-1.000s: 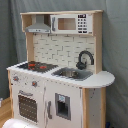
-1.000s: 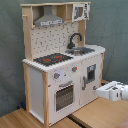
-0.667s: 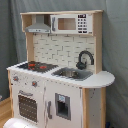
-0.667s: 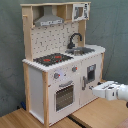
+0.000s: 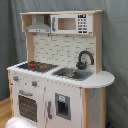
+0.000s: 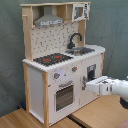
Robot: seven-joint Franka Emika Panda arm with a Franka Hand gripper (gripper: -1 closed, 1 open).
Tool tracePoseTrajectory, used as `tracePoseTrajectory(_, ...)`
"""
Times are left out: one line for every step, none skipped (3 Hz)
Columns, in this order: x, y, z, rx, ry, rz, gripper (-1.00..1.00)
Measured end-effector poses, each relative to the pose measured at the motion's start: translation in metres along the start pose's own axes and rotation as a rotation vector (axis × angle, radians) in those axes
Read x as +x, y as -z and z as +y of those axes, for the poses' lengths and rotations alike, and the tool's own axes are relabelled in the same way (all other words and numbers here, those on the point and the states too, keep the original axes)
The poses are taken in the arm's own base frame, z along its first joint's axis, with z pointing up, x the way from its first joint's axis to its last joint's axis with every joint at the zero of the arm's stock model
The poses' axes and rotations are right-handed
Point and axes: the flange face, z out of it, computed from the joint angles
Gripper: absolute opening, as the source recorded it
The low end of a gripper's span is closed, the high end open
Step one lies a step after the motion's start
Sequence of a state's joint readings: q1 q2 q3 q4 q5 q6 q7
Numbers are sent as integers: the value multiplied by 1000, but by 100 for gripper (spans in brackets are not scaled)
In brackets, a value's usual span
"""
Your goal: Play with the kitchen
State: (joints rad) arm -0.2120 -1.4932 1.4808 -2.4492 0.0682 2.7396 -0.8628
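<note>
**Jaws close to the lower cabinet door, their opening unreadable**

Jaws first: whether they stand wide or narrow cannot be told in either view.

In the first exterior view, only a pale, blurred part of the arm (image 5: 20, 122) shows at the bottom edge, below the oven door (image 5: 28, 106). The kitchen (image 5: 60, 65) fills the picture: white and light wood, with a grey hood (image 5: 39, 25) and a small microwave (image 5: 70, 23) up top. A tiled back panel sits behind them. A black-and-red stovetop (image 5: 36, 65) sits beside a sink (image 5: 72, 74) with a black faucet (image 5: 84, 59). Knobs sit above the oven door, and a cabinet door (image 5: 62, 106) with a dark inset lies toward the first exterior view's right.

In the second exterior view, the kitchen (image 6: 62, 60) stands on a wooden table (image 6: 100, 114), near its back edge. The gripper (image 6: 91, 85) reaches in from the second exterior view's right, just at the cabinet door (image 6: 91, 75) beside the oven door (image 6: 64, 96); contact cannot be confirmed.

Risks, as I judge them: the toy looks light and tall, so a firm sideways push could slide or tip it. A misaligned approach could jam against the door panel instead of catching its handle.
</note>
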Motion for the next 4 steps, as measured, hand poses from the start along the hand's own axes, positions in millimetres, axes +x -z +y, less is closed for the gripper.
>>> tracePoseTrajectory(-11, 0, 13, -7, 67, -7, 100)
tracePoseTrajectory(-33, -5, 28, 4, 101, -35, 100)
tracePoseTrajectory(-59, 0, 53, -29, 105, -30, 100)
tracePoseTrajectory(-89, 4, 76, -71, 96, -32, 100)
